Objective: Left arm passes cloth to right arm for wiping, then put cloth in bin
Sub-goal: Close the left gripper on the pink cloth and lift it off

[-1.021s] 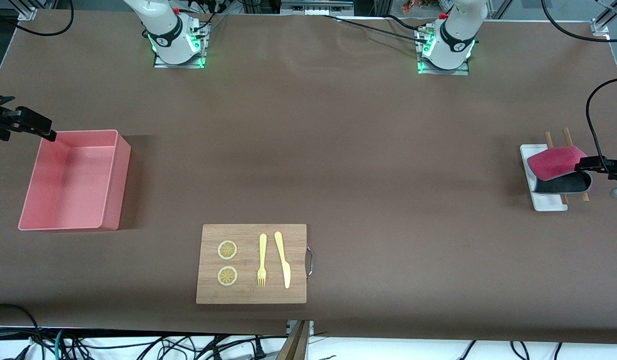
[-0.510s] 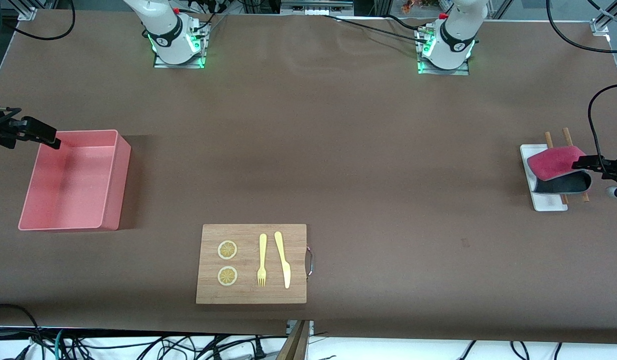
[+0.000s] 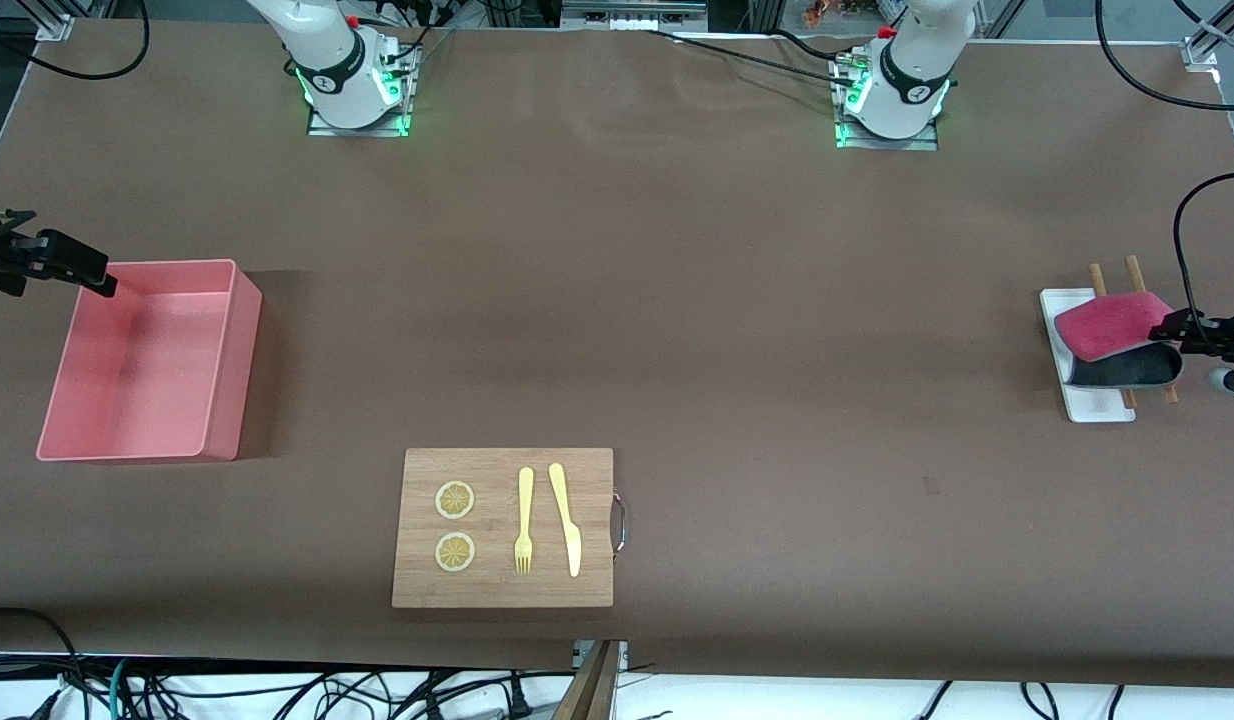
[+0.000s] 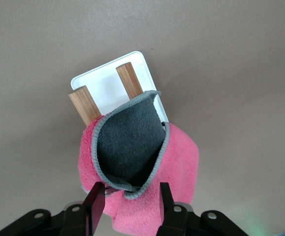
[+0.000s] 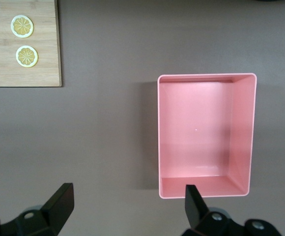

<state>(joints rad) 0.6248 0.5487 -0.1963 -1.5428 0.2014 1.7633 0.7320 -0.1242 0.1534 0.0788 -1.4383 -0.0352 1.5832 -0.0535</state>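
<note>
The cloth (image 3: 1112,325), crimson-pink folded over a dark grey face, lies on a small white tray (image 3: 1097,405) at the left arm's end of the table. My left gripper (image 3: 1177,328) is at the cloth's edge. In the left wrist view the gripper (image 4: 128,206) has its fingers part open at the cloth (image 4: 132,147), which still rests on the tray (image 4: 105,83). My right gripper (image 3: 87,270) hangs open and empty over the corner of the salmon-pink bin (image 3: 232,350). The right wrist view shows the gripper (image 5: 128,201) open beside the empty bin (image 5: 158,132).
Two wooden sticks (image 3: 1097,278) lie across the white tray under the cloth. A wooden cutting board (image 3: 502,590) with two lemon slices (image 3: 455,500), a yellow fork (image 3: 524,520) and a yellow knife (image 3: 567,520) lies near the front camera, between the bin and the tray.
My left gripper shifted slightly at the cloth's edge and the cloth stayed as it was. My right gripper dipped a little at the bin's corner.
</note>
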